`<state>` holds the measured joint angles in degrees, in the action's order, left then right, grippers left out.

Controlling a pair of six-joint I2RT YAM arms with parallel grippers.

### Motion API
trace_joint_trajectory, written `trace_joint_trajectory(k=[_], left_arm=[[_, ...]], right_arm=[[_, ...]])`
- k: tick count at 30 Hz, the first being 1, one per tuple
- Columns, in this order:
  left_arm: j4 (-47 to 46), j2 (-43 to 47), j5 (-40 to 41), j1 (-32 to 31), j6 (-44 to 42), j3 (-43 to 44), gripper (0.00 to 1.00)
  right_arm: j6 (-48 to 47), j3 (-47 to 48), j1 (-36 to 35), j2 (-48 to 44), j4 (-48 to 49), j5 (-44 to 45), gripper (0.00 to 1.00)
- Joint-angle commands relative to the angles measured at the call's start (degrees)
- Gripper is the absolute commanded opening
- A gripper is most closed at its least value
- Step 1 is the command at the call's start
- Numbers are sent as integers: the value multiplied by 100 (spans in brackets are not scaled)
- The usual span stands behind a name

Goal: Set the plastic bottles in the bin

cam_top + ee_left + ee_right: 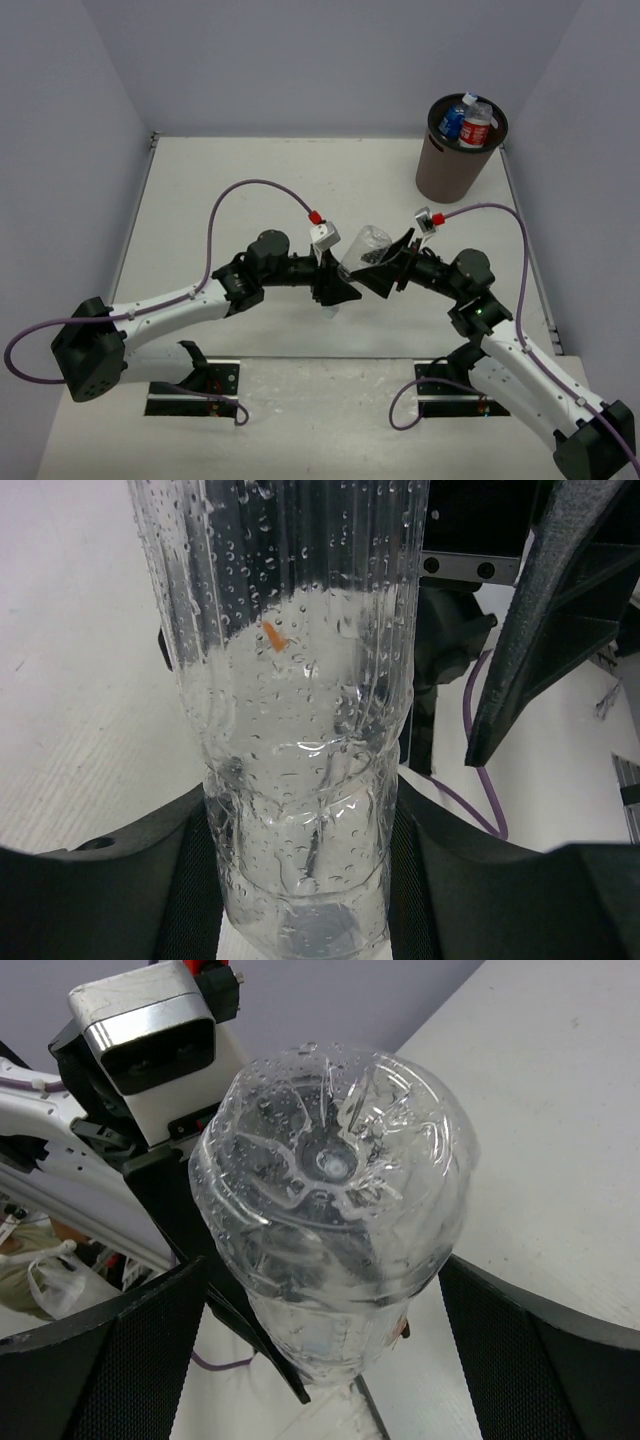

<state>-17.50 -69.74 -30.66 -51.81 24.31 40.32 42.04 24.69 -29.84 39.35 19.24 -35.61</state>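
A plain clear bottle (362, 250), wet inside, is held above the table's middle. My left gripper (335, 282) is shut on its neck end; in the left wrist view both fingers press on the bottle (300, 730) and the gripper (305, 880) squeezes it. My right gripper (388, 265) is open around the bottle's other end; in the right wrist view the bottle's base (330, 1190) faces the camera with gaps to both fingers of the gripper (325, 1350). The dark-brown bin (455, 165) stands at the back right, with a red-label bottle (477, 127) and a blue-label bottle (453, 118) inside.
Purple cables (240, 195) arc over the table from both wrists. The right gripper's black finger (540, 630) shows in the left wrist view. The left wrist's camera housing (150, 1030) shows in the right wrist view. Grey walls close in the table's left, back and right.
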Motion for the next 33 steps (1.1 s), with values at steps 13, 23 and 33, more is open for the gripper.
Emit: trace_joint_trajectory(k=[13,23,33], left_arm=[[-272,22,-128,-362,-87,108,16],[420,478,605,-365,-265,182,100],[2893,1725,4636,-85,541,495,100]], right_arm=[[138,203,-54,-54,426,717,73],[-28,363,-57,-31,-23,1224,26],[-1906,2407,-39,600,-1985,4448,24]])
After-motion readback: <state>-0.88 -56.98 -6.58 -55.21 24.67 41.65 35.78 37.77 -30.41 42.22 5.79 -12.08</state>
